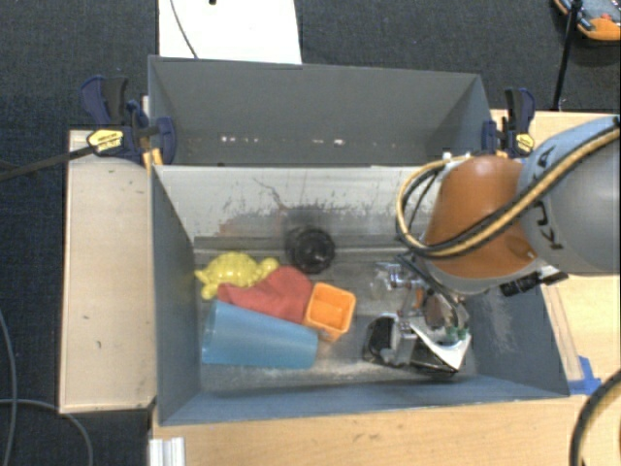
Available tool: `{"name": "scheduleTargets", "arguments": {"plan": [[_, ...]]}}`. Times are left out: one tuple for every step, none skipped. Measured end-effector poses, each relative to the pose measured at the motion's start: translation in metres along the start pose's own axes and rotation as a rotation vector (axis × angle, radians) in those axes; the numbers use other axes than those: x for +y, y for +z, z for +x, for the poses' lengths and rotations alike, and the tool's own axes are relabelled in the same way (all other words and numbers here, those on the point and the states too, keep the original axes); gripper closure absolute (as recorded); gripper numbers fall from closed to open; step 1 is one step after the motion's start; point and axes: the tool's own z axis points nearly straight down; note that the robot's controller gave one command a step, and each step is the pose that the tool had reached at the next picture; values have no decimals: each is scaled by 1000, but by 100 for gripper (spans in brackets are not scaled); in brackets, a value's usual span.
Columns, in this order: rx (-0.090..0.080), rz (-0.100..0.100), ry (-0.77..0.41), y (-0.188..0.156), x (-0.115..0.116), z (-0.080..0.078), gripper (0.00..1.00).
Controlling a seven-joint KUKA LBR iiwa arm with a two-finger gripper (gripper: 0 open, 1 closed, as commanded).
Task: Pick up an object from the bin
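My gripper [419,304] hangs low in the bin's right half, under the arm's orange cover. Right below it, at the bin's front right, lies a dark thing with a black block at its left end [380,339] and a white and green part at its right end [441,350]. The gripper is just above or touching this thing, and I cannot tell which. A small orange square cup [330,311] lies open side up to the gripper's left. A black round thing [310,249] sits further back near the bin's middle.
In the left half lie a blue cup [257,338] on its side, a red cloth [275,293] and a yellow soft toy [231,271], all close together. The arm comes in from the right and covers the bin's right rear corner.
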Motion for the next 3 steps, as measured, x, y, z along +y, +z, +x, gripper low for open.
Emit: {"name": "scheduleTargets", "arguments": {"plan": [[-8,0,0,-4,0,-2,0],[-12,0,6,24,-16,14,0],[-5,1,176,55,-13,17,100]]}}
